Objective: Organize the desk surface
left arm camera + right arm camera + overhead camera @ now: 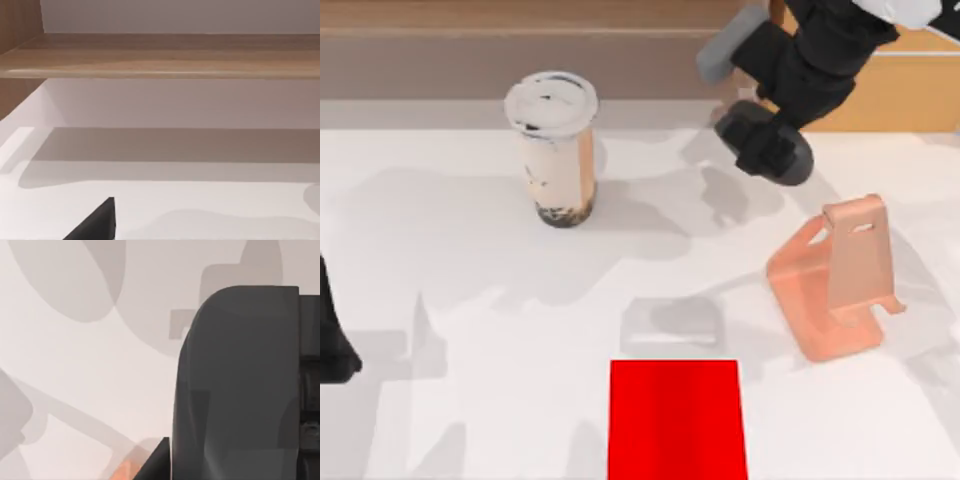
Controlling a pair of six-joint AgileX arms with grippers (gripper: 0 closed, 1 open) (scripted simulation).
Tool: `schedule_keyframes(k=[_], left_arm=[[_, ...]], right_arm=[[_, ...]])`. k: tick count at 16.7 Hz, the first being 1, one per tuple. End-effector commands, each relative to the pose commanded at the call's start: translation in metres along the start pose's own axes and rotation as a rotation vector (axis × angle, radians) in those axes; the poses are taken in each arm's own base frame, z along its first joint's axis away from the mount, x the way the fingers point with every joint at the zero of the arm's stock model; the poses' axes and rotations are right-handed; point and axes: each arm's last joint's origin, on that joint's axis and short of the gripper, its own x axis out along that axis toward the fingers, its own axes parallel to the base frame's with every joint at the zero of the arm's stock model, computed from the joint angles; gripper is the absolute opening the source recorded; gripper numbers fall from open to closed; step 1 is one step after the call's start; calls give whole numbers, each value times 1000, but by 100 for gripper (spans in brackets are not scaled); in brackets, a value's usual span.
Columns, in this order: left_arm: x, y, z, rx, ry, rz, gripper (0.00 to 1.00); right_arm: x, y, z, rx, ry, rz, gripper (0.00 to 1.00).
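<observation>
**Right tool above the far right of the tabletop**

The right tool [767,143] hung over the far right part of the tabletop [460,300]; whether it was open or closed, I cannot tell. Near it, an orange stand [840,280] stood on the right side. A cup [558,150] with a lid stood at the far left-centre, and a red mat [676,420] lay at the near edge. The left arm [332,340] was parked at the left edge.
</observation>
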Motion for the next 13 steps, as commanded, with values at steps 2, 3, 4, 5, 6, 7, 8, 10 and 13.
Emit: schedule_keyframes(k=[2,3,4,5,6,7,8,10,13], left_arm=[[0,0,0,0,0,0,100],[0,0,0,0,0,0,100],[0,0,0,0,0,0,100],[0,0,0,0,0,0,100],[0,0,0,0,0,0,100],[0,0,0,0,0,0,100],[0,0,0,0,0,0,100],[0,0,0,0,0,0,100],[0,0,0,0,0,0,100]], right_arm=[[9,30,10,63,-5,21,0],[13,44,13,95,-6,30,0],[17,57,16,130,-5,38,0],[20,70,18,166,-3,46,0],[24,82,19,203,3,54,0],[28,93,20,239,10,61,0],[32,105,20,276,20,67,0],[40,127,18,350,46,76,0],[49,158,9,483,100,75,0]])
